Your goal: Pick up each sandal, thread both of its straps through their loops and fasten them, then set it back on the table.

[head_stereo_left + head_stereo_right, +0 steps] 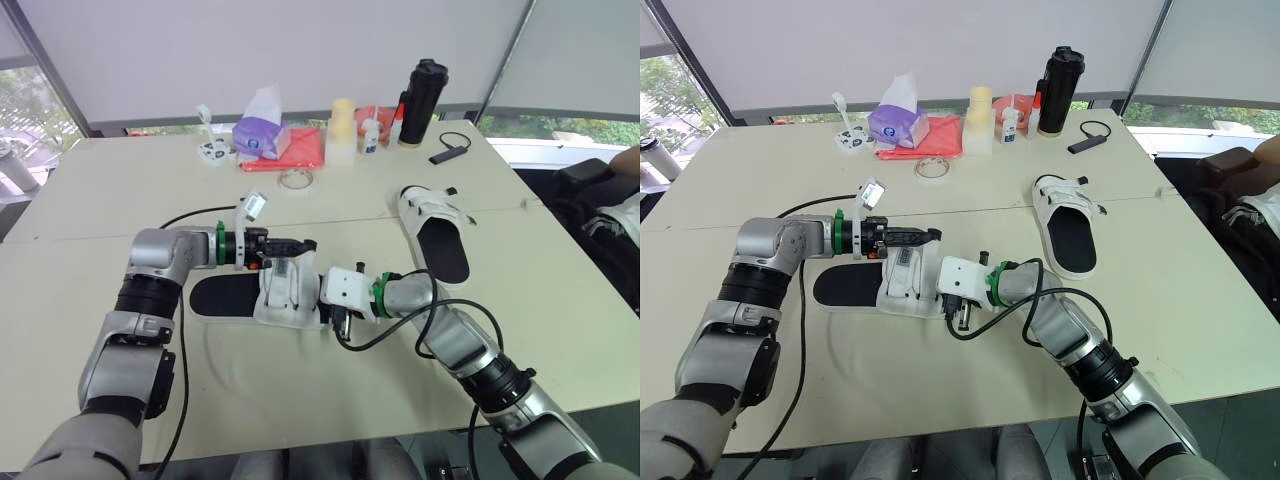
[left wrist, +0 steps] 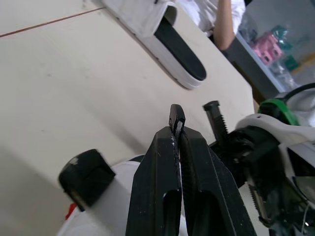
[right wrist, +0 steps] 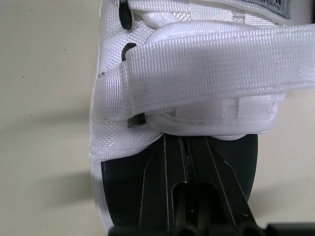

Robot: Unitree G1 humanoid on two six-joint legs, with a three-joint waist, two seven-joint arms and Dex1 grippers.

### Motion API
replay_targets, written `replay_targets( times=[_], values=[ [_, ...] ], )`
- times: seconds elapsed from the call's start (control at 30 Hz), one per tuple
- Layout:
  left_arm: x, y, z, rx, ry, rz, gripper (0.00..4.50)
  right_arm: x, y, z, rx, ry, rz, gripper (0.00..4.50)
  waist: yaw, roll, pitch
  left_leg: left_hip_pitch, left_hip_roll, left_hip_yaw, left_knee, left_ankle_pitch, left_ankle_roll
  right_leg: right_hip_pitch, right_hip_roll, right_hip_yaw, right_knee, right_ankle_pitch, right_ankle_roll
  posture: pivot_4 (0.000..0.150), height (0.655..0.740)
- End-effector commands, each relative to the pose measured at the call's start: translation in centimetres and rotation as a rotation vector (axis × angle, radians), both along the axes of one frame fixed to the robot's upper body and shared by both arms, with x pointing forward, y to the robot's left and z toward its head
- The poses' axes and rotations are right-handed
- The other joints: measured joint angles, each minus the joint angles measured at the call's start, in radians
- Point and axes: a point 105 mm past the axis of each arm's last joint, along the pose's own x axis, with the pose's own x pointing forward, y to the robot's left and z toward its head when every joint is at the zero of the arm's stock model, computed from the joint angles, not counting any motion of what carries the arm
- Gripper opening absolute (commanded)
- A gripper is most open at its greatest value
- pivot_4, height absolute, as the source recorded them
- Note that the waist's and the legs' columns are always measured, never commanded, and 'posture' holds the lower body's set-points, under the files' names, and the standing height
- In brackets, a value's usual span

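A white-strapped sandal [image 1: 285,295] with a black footbed [image 1: 220,295] lies at the table's middle, toe end toward my right arm. My left gripper [image 1: 308,244] hovers just above its straps, fingers [image 2: 170,147] pressed shut with nothing seen between them. My right gripper [image 3: 189,142] is shut, its fingers lying on the footbed and pushed under the white front strap [image 3: 206,64], which hides the tips. The strap's free end stands up past the upper's far side. A second sandal [image 1: 435,235] rests flat farther right on the table [image 1: 90,200].
Along the far edge stand a purple tissue pack [image 1: 260,130], a red cloth [image 1: 300,148], a cream cup [image 1: 342,130], small bottles [image 1: 372,135] and a black flask [image 1: 422,100]. A tape roll [image 1: 296,179] lies nearer. A person's arm [image 1: 625,160] shows at the right.
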Motion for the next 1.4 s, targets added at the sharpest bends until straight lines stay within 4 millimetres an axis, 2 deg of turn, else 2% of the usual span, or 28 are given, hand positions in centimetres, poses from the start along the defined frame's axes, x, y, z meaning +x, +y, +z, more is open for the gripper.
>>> replay_targets(
  times=[0.03, 0.4, 0.5, 0.73, 1.0, 1.4],
  values=[
    [0.6, 0.5, 1.3, -0.027, -0.069, 0.033, 0.05, -0.5, -0.7, -1.8, -0.050, 0.067, -0.014, 0.00, 0.000, 0.000, 0.000, 0.000, 0.000, 0.000, 0.000, 0.000, 0.000, 0.000, 0.000, 0.000, 0.000, 0.000, 0.000, 0.150, 0.7400],
    [0.9, 0.4, 0.0, 0.003, -0.043, 0.041, 0.05, -0.6, -0.7, -1.8, -0.050, 0.067, -0.014, 0.00, 0.001, 0.000, 0.000, 0.000, 0.000, 0.000, 0.000, 0.000, 0.000, 0.000, 0.000, 0.000, 0.000, 0.000, 0.000, 0.150, 0.7400],
    [0.7, 0.5, -1.3, 0.065, -0.005, 0.042, 0.05, -0.7, -0.8, -1.9, -0.052, 0.069, -0.016, 0.00, 0.002, 0.000, 0.000, 0.000, 0.000, 0.000, 0.000, 0.000, 0.000, 0.000, 0.000, 0.000, 0.000, 0.000, 0.000, 0.150, 0.7400],
    [0.7, 0.9, -2.8, 0.100, 0.128, 0.128, 0.05, -0.8, -0.8, -1.9, -0.052, 0.072, -0.016, 0.00, 0.001, 0.000, -0.001, 0.001, 0.000, 0.000, 0.000, 0.000, 0.000, 0.002, 0.000, 0.000, 0.000, 0.000, 0.000, 0.150, 0.7400],
    [0.0, 2.6, -5.7, 0.181, 0.261, 0.236, 0.05, -0.8, -0.5, -2.0, -0.048, 0.072, -0.013, 0.00, -0.002, 0.000, -0.003, 0.003, 0.000, 0.000, 0.000, 0.000, 0.000, 0.003, 0.000, 0.000, 0.000, 0.000, 0.000, 0.150, 0.7400],
    [-0.3, 3.0, -6.1, 0.190, 0.283, 0.273, 0.05, -0.6, -0.5, -1.9, -0.049, 0.070, -0.008, 0.00, -0.005, 0.001, -0.005, 0.003, 0.000, 0.000, 0.000, 0.000, 0.000, 0.003, 0.000, 0.000, 0.000, 0.000, 0.000, 0.150, 0.7400]
  ],
)
